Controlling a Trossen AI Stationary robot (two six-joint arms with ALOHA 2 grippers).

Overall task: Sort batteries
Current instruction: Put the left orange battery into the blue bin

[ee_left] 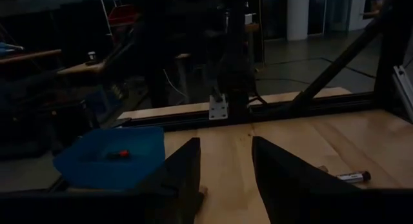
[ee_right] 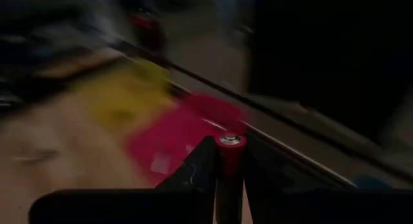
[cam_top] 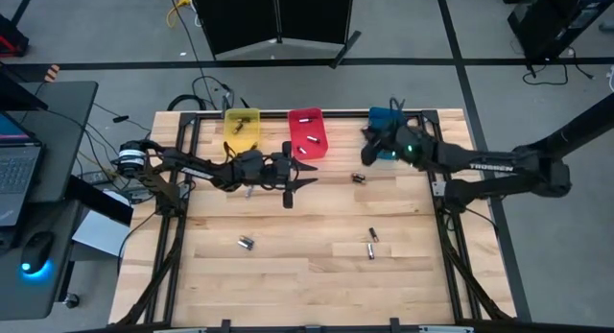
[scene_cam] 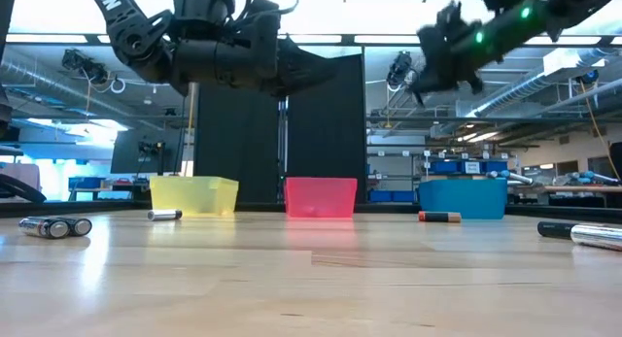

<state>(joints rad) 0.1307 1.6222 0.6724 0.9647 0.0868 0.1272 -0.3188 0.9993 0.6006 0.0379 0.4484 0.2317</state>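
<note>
Right gripper (ee_right: 229, 179) pinches a smooth reddish cylindrical battery (ee_right: 230, 161) upright between its two dark fingers, the silvery round cap facing out past the tips; in the high view this gripper (cam_top: 372, 153) hangs near the blue bin (cam_top: 386, 115) at about one o'clock on the table (cam_top: 307, 275). Left gripper (cam_top: 309, 173) sits just below the red bin (cam_top: 308, 132) near twelve o'clock, its matte black wedge-shaped fingers (ee_left: 182, 173) spread apart with bare wood showing between them and nothing held. Three translucent plastic bins stand in a row along the far edge: the yellow bin (cam_top: 242, 128) at eleven o'clock, the red one with pale cells lying in it, the blue one last. Loose batteries lie on the pale, banded butcher-block planks: two dark copper-banded cells (cam_top: 359, 178) just right of the left gripper, a short silvery pair (cam_top: 246, 243) at about eight o'clock, and two slim cells (cam_top: 372, 243) close together at about four o'clock. The low view shows a cluster of glossy dark-and-silver cells (scene_cam: 55, 226) at the left, a thin one (scene_cam: 164, 215) by the yellow bin, and an orange-banded one (scene_cam: 439, 217) before the blue bin. The left wrist view shows a small red item lying inside the blue bin (ee_left: 110, 161).
</note>
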